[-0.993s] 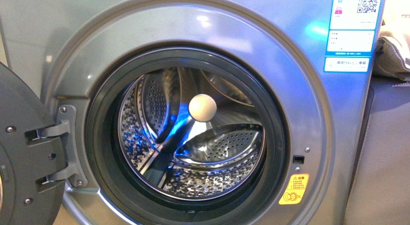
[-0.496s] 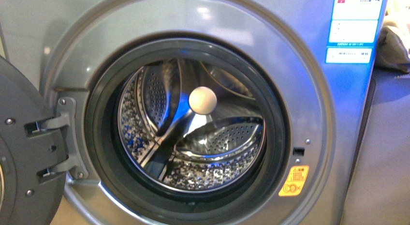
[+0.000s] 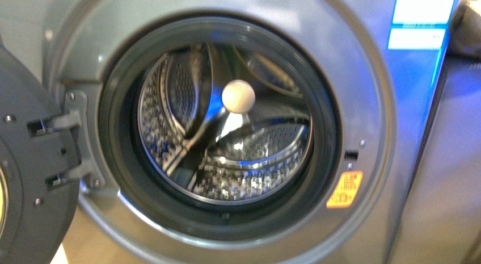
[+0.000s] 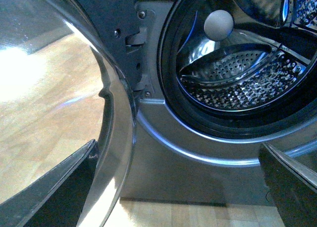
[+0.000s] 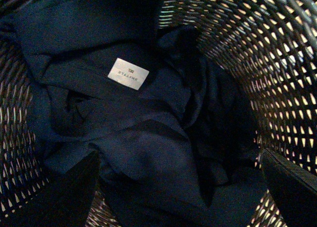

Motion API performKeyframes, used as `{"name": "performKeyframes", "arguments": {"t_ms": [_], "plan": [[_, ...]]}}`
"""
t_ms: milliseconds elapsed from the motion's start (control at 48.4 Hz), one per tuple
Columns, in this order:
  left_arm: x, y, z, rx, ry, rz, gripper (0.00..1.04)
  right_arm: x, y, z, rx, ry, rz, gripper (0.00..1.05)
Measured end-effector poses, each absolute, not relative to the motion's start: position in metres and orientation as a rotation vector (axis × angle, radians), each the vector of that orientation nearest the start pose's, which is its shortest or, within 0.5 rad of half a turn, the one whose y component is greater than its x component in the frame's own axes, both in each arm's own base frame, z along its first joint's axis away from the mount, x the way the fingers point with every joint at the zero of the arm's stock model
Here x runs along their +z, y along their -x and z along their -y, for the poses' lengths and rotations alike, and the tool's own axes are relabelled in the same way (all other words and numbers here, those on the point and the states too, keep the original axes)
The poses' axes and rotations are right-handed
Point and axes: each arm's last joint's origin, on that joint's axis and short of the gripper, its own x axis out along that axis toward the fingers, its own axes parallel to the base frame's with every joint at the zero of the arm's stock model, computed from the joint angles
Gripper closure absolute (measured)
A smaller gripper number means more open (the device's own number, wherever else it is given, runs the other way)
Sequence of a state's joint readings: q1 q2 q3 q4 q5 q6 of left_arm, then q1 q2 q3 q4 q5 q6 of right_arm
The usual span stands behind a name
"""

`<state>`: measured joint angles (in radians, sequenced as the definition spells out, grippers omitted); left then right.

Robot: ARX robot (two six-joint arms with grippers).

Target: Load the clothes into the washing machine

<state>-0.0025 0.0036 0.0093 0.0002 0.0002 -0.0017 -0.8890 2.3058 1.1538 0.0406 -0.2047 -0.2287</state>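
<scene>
Against the front view half a second before, the washing machine [image 3: 363, 76] sat higher in the picture and was blurred: its blue-white label [image 3: 422, 20] was cut by the upper edge and the yellow sticker [image 3: 345, 189] had risen. The cabinet was smooth silver-grey metal with a broad circular rim. Its round door [image 3: 28, 162], dark grey, hung open on a hinge at the left. A matt dark rubber gasket [image 3: 119, 133] ringed the porthole, and behind it lay the glossy perforated steel drum [image 3: 164, 105], holding no garment. A woven basket [image 5: 237, 34] of open lattice, seen from the right wrist, contained the clothes [image 5: 148, 138]: soft navy fabric in loose folds, still inside it. The right gripper [image 5: 179, 152] hung above that fabric with its dark fingers spread wide and nothing between them. The left gripper [image 4: 177, 143], likewise spread and holding nothing, faced the porthole's lower rim. A pale round knob [image 3: 238, 96] marked the drum's back wall, and a small cream rectangular tag [image 5: 128, 73] lay on the garment
</scene>
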Motion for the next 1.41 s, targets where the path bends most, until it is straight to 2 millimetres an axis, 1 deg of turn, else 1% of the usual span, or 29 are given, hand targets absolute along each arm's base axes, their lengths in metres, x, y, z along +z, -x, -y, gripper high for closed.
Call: {"name": "performKeyframes", "arguments": {"t_ms": [186,227,414,662,765,806,1013,1406], "plan": [[0.166,-0.097,0.0,-0.003,0.002,0.006,0.07,-0.007,-0.257,0.299,-0.487,-0.419,-1.045,0.08],[0.166,-0.097,0.0,-0.003,0.002,0.006,0.07,-0.016,-0.258,0.297,-0.483,-0.43,-1.057,0.08],[0.166,-0.097,0.0,-0.003,0.002,0.006,0.07,-0.041,-0.262,0.289,-0.476,-0.459,-1.098,0.08],[0.166,-0.097,0.0,-0.003,0.002,0.006,0.07,-0.051,-0.276,0.289,-0.477,-0.451,-1.104,0.08],[0.166,-0.097,0.0,-0.003,0.002,0.006,0.07,-0.062,-0.282,0.289,-0.479,-0.458,-1.122,0.08],[0.166,-0.097,0.0,-0.003,0.001,0.006,0.07,-0.065,-0.282,0.289,-0.483,-0.462,-1.126,0.08],[0.166,-0.097,0.0,-0.003,0.002,0.006,0.07,-0.091,-0.277,0.284,-0.497,-0.491,-1.171,0.08],[0.166,-0.097,0.0,-0.003,0.002,0.006,0.07,-0.123,-0.267,0.277,-0.493,-0.529,-1.202,0.08]]}}
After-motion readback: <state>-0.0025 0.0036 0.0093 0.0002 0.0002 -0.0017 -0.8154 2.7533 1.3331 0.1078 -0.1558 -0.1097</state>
